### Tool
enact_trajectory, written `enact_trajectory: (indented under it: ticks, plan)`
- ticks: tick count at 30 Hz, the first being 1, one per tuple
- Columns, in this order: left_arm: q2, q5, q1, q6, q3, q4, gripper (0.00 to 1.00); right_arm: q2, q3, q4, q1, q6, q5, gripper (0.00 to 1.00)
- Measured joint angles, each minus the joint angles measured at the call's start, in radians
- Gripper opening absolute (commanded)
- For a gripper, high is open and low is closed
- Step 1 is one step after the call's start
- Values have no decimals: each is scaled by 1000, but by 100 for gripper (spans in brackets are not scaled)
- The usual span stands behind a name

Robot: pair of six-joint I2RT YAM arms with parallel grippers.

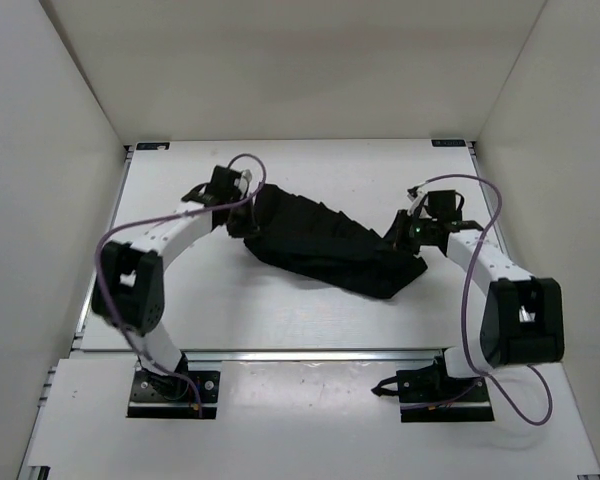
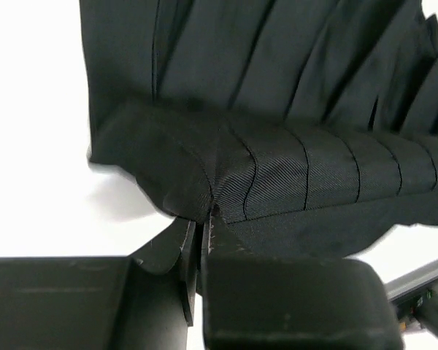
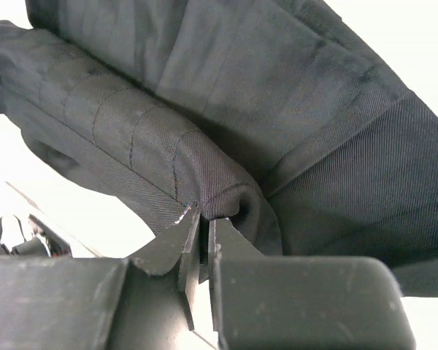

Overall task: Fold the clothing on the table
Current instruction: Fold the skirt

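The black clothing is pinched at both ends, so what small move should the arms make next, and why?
Probably raise both ends together a little. The left gripper and right gripper are each shut on an edge of the clothing, which is held up off the table, stretched between them; lifting should let it hang straight for folding.

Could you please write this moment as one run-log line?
left pincer: shut on clothing edge | right pincer: shut on clothing edge | clothing: stretched between both, over table

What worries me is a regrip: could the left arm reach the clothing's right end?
Probably not: the left gripper is shut on the clothing at its left end, and the right gripper grips the right end.
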Motion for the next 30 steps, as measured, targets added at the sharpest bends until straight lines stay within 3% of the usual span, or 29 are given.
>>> enact_trajectory:
  ticks: [4,8,11,13,16,22,26,28,30]
  plan:
    - [203,-13,-13,25,279,-35,0,122,178,-45,-50,-36,19,0]
    - [343,-51,-25,41,594,-88,0,264,542,-119,-98,-73,35,0]
    - [346,-87,-37,52,752,-79,0,309,801,-151,-113,-100,56,0]
    - [280,-115,-42,60,770,-23,0,290,898,-148,-103,-127,87,0]
    - [90,-163,-50,82,660,68,0,161,857,-96,-56,-171,151,0]
    - [-365,-116,-98,63,163,163,0,-226,353,-43,-32,-167,110,0]
    - [-584,-114,-184,-35,-268,19,0,-435,-10,-187,62,-115,175,0]
    - [-673,-70,-180,-87,-390,-71,0,-526,-129,-268,91,-73,132,0]
    - [-751,-8,-132,-114,-420,-114,0,-573,-179,-307,79,-35,55,0]
